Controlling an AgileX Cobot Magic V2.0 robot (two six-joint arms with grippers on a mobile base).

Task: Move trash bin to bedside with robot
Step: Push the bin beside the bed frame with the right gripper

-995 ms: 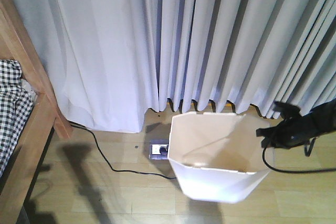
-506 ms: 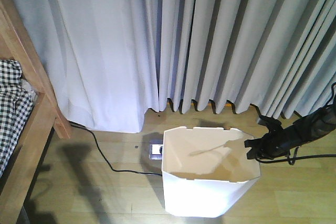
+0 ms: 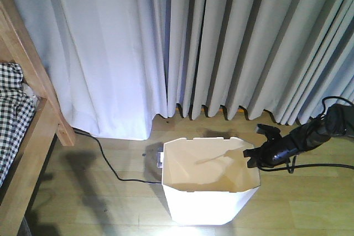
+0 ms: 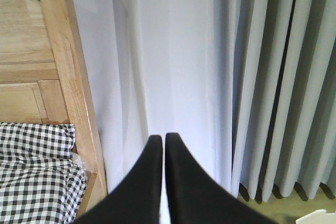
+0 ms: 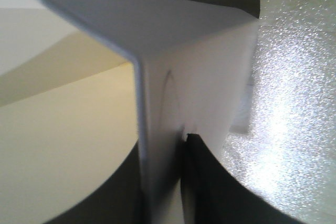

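Gripping the right wall of the trash bin (image 3: 207, 192) with clenched fingers, the right gripper (image 3: 255, 157) has it on the floor well right of the bed (image 3: 25, 136), so most of the way remains; the left gripper (image 4: 161, 145) is closed and empty.

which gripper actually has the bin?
The right gripper, clamped on the trash bin at its right rim wall. The left gripper is shut on nothing, facing the curtain.
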